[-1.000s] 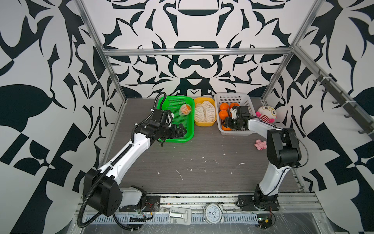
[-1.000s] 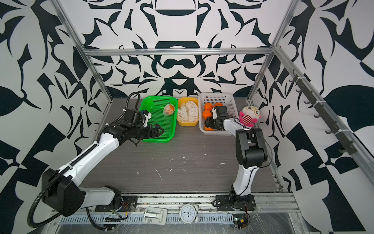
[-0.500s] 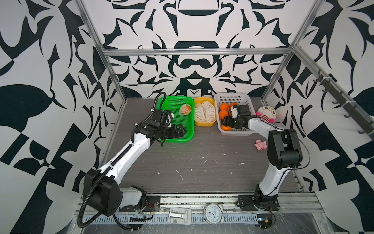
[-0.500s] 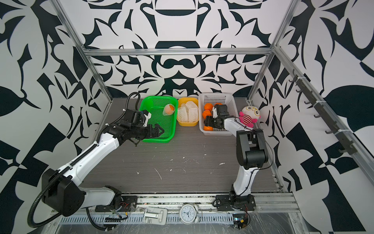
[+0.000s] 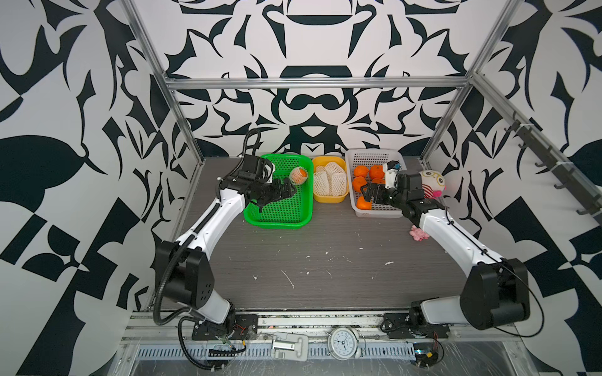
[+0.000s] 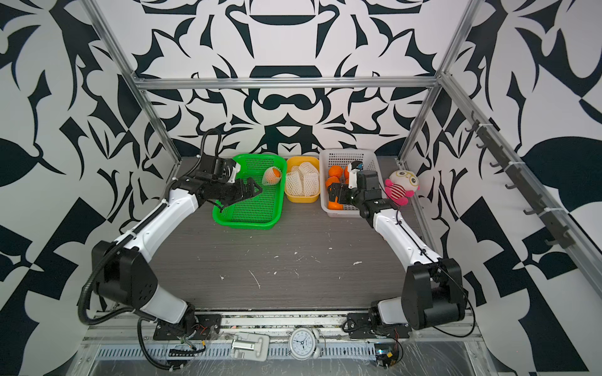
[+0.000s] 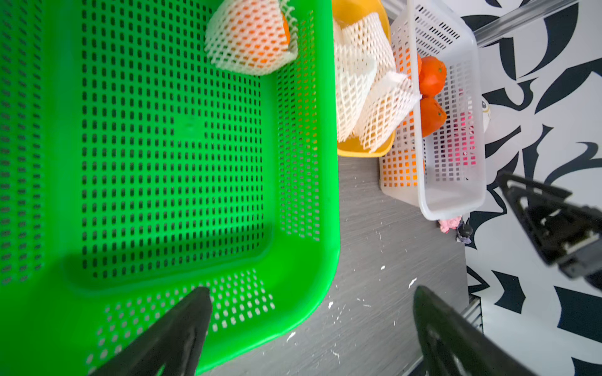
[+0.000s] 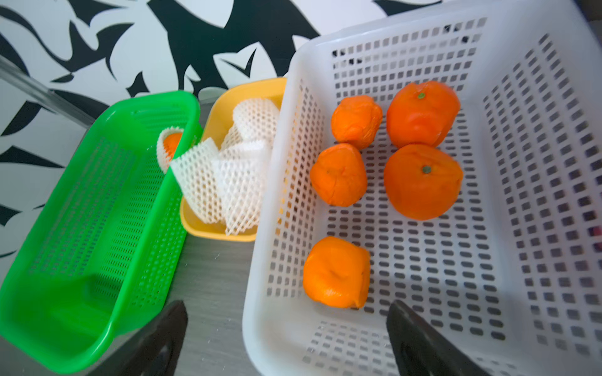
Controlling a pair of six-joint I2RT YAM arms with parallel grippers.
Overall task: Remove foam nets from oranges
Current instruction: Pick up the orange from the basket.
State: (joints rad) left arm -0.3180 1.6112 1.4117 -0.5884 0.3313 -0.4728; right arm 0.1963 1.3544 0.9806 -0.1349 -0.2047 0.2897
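I see the grey table (image 5: 325,260) carrying three containers in a row along its far edge. A green basket (image 5: 286,210) sits at 11 o'clock, a yellow tub (image 5: 329,198) just beside it at 12, and a white perforated basket (image 5: 378,213) at 1. A plush toy (image 5: 431,182) with round glasses sits at 2 o'clock, just beside the white basket. A small pink thing (image 5: 418,233) lies at 3 o'clock. White scraps (image 5: 288,279) dot the middle of the table. At 6 o'clock, off the table's near edge, I see an alarm clock (image 5: 342,339) on the metal rail.
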